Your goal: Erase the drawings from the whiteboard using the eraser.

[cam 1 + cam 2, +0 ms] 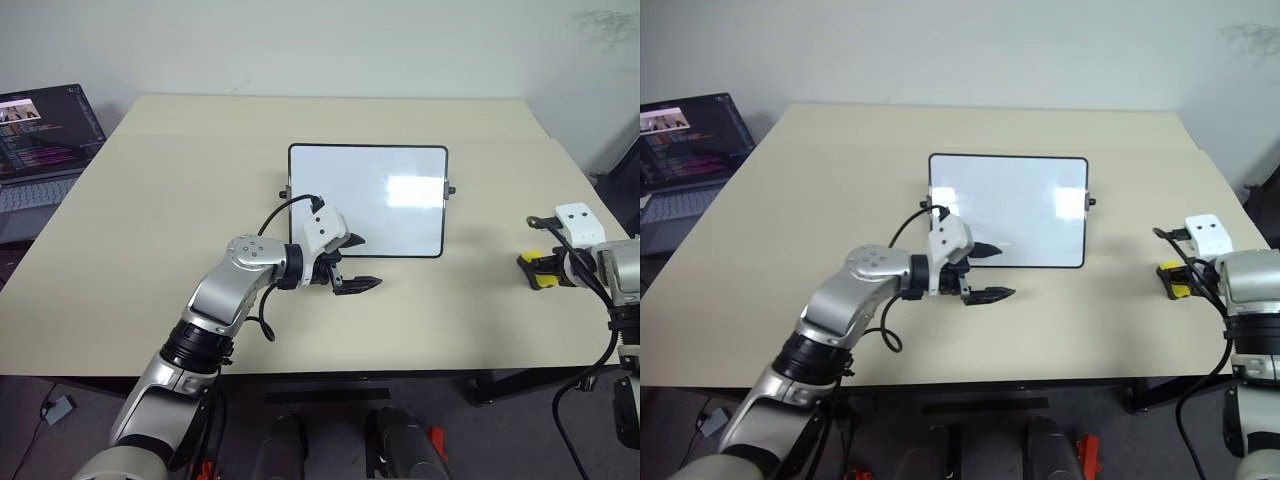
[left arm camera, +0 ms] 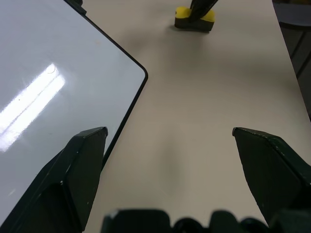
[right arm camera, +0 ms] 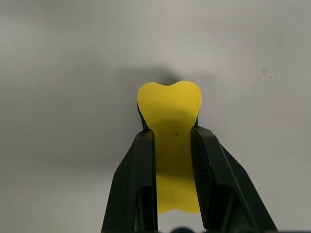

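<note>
Beige table (image 1: 150, 250), laptop (image 1: 40, 140), white wall (image 1: 320, 40)

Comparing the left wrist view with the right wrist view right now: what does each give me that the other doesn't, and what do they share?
Left wrist view: the whiteboard, its visible part wiped clean, with the open left pincer at its corner, one finger over the board.

Right wrist view: the right pincer shut on the eraser, squeezing it.

Both: the yellow eraser and the tan table; the left wrist view catches the eraser from afar.

laptop (image 1: 45, 140) cut off at edge
</note>
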